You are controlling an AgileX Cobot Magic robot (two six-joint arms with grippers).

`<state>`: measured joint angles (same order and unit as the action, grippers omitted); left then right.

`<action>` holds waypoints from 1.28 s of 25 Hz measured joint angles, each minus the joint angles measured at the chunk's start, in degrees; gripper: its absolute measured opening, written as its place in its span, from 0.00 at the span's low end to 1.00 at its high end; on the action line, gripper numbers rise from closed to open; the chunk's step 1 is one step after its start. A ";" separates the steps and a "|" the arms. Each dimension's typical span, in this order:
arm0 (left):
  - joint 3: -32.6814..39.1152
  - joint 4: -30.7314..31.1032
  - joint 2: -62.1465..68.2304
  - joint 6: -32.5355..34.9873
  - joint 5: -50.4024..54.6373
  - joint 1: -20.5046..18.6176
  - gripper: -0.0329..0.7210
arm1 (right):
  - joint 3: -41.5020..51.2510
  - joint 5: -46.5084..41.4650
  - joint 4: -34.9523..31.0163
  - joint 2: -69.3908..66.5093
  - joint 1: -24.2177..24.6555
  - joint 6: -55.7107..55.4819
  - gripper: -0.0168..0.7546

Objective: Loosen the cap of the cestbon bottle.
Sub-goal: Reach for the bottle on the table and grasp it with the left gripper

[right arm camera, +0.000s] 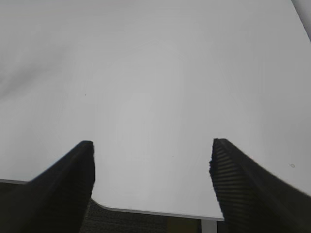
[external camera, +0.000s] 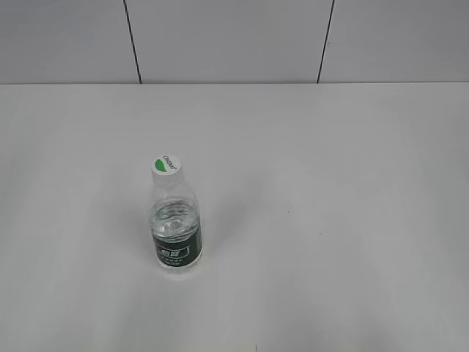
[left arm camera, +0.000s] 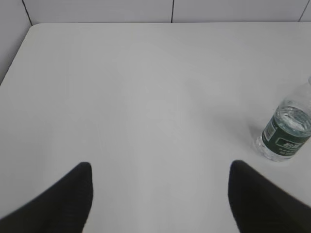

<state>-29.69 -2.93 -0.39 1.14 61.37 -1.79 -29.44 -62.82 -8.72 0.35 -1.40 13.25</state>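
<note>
The cestbon bottle stands upright on the white table, left of the middle in the exterior view, clear with a dark green label band near its base. Its white cap with a green half-circle mark sits on the neck. In the left wrist view the bottle is at the right edge and its cap is cut off. My left gripper is open and empty, well left of the bottle. My right gripper is open and empty over the table's near edge. Neither gripper shows in the exterior view.
The white table runs back to a grey panelled wall. Its rounded front edge shows in the right wrist view, and its far left corner in the left wrist view.
</note>
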 joint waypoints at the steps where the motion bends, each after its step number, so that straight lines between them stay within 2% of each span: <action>1: 0.00 0.00 0.00 0.00 0.00 0.00 0.73 | 0.00 0.00 0.00 0.00 0.00 0.00 0.76; 23: -0.29 -1.47 0.00 0.49 -0.51 0.00 0.65 | 0.00 0.00 0.00 0.00 0.00 0.00 0.76; 28: -0.62 -3.80 0.00 4.43 -9.48 0.00 0.65 | 0.00 0.00 0.00 0.00 0.00 0.00 0.76; 32: 3.54 -8.12 1.08 8.24 -20.88 0.00 0.65 | 0.00 0.00 0.00 0.00 0.00 0.00 0.76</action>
<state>-26.16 -11.05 0.70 9.38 40.48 -1.79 -29.44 -62.82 -8.72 0.35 -1.40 13.25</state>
